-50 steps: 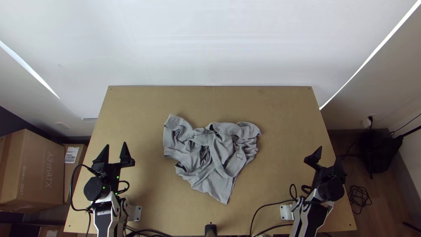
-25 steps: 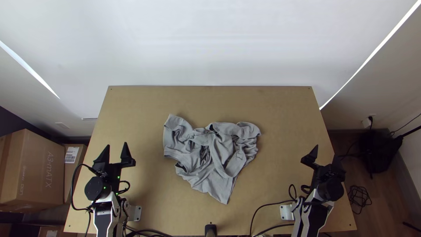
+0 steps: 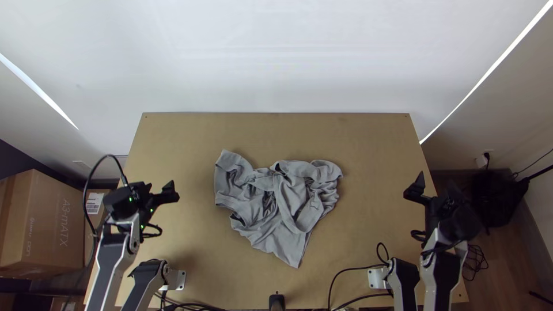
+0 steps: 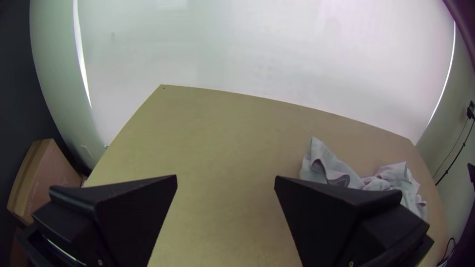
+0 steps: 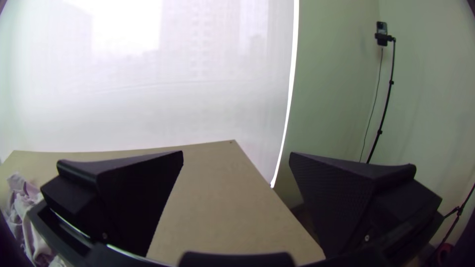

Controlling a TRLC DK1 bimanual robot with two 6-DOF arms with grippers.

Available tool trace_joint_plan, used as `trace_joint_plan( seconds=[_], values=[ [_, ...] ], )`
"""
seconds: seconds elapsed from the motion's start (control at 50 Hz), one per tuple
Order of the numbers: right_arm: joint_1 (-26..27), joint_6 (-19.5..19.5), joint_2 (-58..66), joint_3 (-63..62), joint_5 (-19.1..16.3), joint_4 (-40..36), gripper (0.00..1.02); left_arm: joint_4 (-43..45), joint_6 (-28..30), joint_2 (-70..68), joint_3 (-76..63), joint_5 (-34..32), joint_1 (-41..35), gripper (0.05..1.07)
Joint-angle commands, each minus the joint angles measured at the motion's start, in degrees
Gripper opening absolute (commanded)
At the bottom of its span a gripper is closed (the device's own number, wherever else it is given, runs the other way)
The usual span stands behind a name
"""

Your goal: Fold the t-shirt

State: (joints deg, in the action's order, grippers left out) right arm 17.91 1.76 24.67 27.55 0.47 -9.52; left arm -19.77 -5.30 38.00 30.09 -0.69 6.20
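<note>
My left gripper [image 3: 155,186] is open over the table's left side, well apart from the shirt. At the right edge is my right gripper [image 3: 436,187], also open. The grey t-shirt [image 3: 294,198] lies bunched and wrinkled mid-table, one corner pointing toward the near edge. In the left wrist view, beyond one finger of the left gripper [image 4: 226,176], part of the t-shirt [image 4: 400,174] is visible, partly hidden by that finger. The right wrist view has the right gripper [image 5: 236,152] with nothing between its fingers, and a strip of the t-shirt [image 5: 22,200] at the side.
Bare wooden table [image 3: 276,132] surrounds the shirt. Cables [image 3: 357,268] lie near the right arm's base. Cardboard boxes [image 3: 40,224] stand beyond the table's left edge. A thin black stand [image 5: 388,99] holds a phone off the right side.
Both arms have changed pose: the left gripper has turned, and the right one has risen and shifted slightly outward to the right. The t-shirt lies as before.
</note>
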Motion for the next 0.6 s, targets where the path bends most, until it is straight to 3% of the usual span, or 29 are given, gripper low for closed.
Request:
trace_joint_plan(
  seconds=[0.0, 0.16, 0.32, 0.44, 0.58],
  values=[
    [-3.1, -0.9, 9.1, 11.8, 0.0, -7.5, 0.99, -4.8, 0.9, 7.3, 10.2, -0.4, -1.8, 1.02],
    [-8.0, -4.0, 18.5, 26.2, 0.0, -17.5, 0.99, -15.0, 0.1, 17.0, 24.2, -1.0, -6.0, 1.02],
    [-15.1, -5.5, 22.4, 32.7, 0.6, -20.7, 0.99, -15.7, -4.1, 19.9, 29.0, -1.2, -9.1, 1.02],
    [-21.7, -7.5, 25.9, 36.6, 3.7, -23.4, 0.99, -16.3, -4.7, 23.7, 30.5, -1.3, -11.5, 1.02],
    [-25.7, -9.8, 30.7, 40.0, 3.7, -27.0, 0.99, -15.7, -8.3, 27.1, 30.4, -1.4, -12.3, 1.02]
  ],
)
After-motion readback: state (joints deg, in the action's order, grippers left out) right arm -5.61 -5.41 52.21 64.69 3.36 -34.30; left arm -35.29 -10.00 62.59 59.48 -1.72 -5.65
